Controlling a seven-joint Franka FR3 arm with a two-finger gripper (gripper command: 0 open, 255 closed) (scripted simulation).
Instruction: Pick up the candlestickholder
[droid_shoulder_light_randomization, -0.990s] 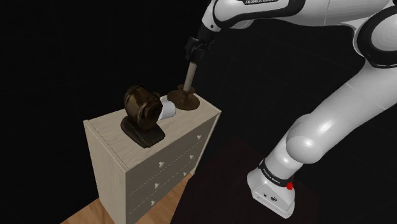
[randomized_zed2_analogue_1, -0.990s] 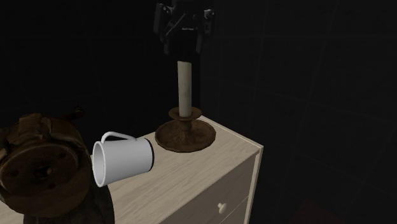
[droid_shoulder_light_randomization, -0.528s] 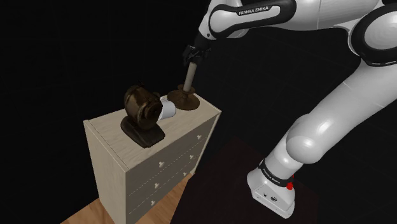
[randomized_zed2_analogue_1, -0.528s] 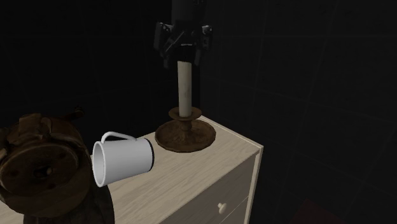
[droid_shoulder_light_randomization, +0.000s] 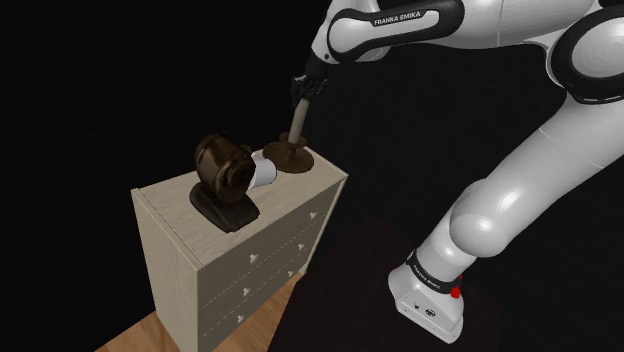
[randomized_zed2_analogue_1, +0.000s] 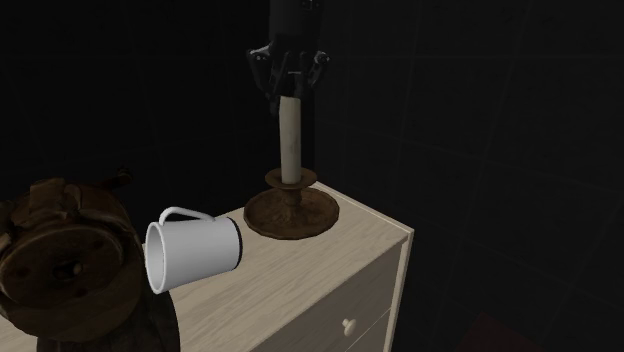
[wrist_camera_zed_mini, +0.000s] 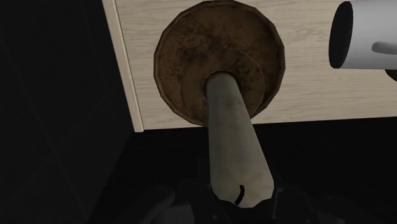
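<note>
The black end effector (randomized_zed2_analogue_1: 290, 88) is clasped on the top of the brown, round-based candlestick holder (randomized_zed2_analogue_1: 291, 150), which stands upright directly beneath it on the pale wooden chest of drawers (randomized_zed2_analogue_1: 330, 270), near the edge. It looks rigid and bottom-heavy. The tall, pale, candle-like stem seems smooth, so a grip nearer the mottled, dish-shaped base would likely hold steadier.

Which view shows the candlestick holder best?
The second exterior view: the candlestick holder stands whole, base to top, where the gripper clasps it. The wrist view looks down its candle onto the round base; the shoulder view shows it small.
</note>
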